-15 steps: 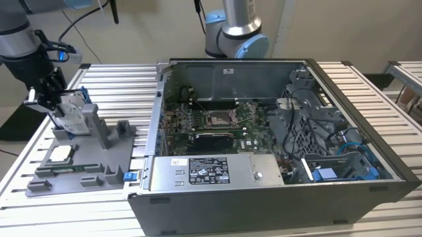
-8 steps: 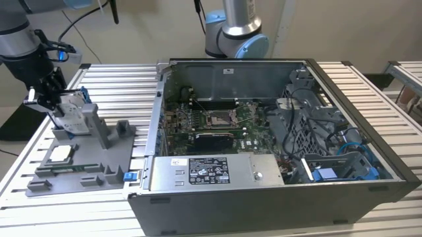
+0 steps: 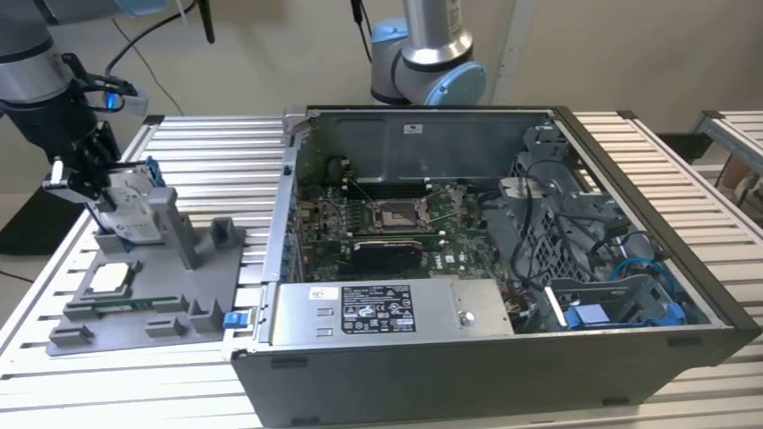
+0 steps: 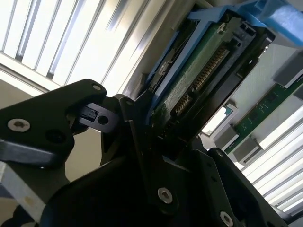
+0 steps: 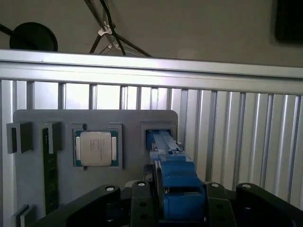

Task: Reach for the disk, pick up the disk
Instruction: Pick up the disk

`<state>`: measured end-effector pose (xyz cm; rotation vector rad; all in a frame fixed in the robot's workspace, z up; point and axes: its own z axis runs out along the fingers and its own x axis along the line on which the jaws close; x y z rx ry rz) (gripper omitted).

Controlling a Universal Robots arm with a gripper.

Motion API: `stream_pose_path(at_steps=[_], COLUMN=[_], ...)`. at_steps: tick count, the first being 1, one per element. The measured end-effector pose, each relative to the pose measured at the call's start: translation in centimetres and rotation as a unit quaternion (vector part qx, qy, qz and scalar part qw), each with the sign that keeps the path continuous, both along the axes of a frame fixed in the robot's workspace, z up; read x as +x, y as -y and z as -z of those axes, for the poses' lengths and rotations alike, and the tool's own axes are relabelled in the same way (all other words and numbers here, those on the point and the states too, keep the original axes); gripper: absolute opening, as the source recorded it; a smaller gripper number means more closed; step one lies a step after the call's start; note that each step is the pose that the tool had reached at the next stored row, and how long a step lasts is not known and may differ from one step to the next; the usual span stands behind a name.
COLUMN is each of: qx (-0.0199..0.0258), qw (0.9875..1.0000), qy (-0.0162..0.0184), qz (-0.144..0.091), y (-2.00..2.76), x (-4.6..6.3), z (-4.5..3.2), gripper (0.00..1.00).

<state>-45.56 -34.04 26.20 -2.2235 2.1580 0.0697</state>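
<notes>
The disk point(image 3: 135, 213) stands on edge in an upright holder of the grey fixture plate point(image 3: 179, 295), at the exterior view's left. My gripper point(image 3: 98, 183) comes in from above at the disk's upper left edge. In the second wrist view the disk point(image 4: 199, 80) shows its green circuit board and blue bracket, pinched between the black fingers point(image 4: 137, 118). The first wrist view shows the disk's blue bracket edge point(image 5: 175, 175) running from my gripper point(image 5: 177, 205) down into the fixture's slot. The fingers sit tight against both of its sides.
A small square silver chip point(image 5: 94, 148) and a memory stick point(image 5: 49, 175) lie in the fixture beside the slot. An open computer case point(image 3: 477, 268) stands to the exterior view's right on the slatted metal table point(image 3: 691, 179). A second arm's base point(image 3: 430, 63) rises behind the case.
</notes>
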Motion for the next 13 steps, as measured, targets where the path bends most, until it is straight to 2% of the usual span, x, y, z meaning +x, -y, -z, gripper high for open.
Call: stream_pose_path(at_steps=[5,6,9,10,13], qx=[0.0003,-0.0011,-0.0155,-0.0169,-0.0168], qw=[1.0000,1.0000,0.9999,0.9999,0.9999], qy=[0.0000,0.0001,-0.0001,0.0000,0.0001], qz=[0.000,0.000,0.000,0.000,0.000], y=[0.00,0.00,0.01,0.01,0.00], x=[0.00,0.00,0.00,0.00,0.00], z=[0.00,0.01,-0.01,-0.02,-0.05], gripper=[0.00,0.00,0.00,0.00,0.00])
